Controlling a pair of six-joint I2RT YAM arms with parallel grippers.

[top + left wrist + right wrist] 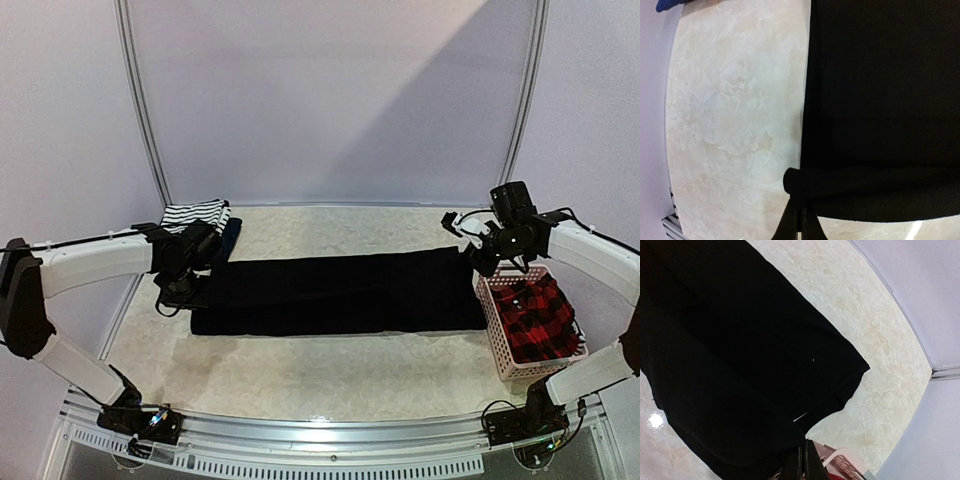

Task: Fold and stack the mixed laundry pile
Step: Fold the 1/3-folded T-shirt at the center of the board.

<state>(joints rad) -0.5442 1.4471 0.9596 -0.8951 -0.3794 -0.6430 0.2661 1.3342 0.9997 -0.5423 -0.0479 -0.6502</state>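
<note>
Top external view shows the large black shirt (340,293) stretched as a long band, with the left gripper (183,290) pinched shut on its left end and the right gripper (477,262) on its right end, probably to pull it taut for folding. Behind the shirt's left end lie the striped tank top (195,214) and navy piece (231,236); off its right end, the plaid shirt (537,318) waits in the pink basket (497,345). Under the shirt is a pale marbled table (330,375), backed by plain lilac walls (330,90).

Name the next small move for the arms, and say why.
Probably lower both grippers and let go of the black shirt: both are shut on its ends, and it is stretched in a long strip above the table.
</note>
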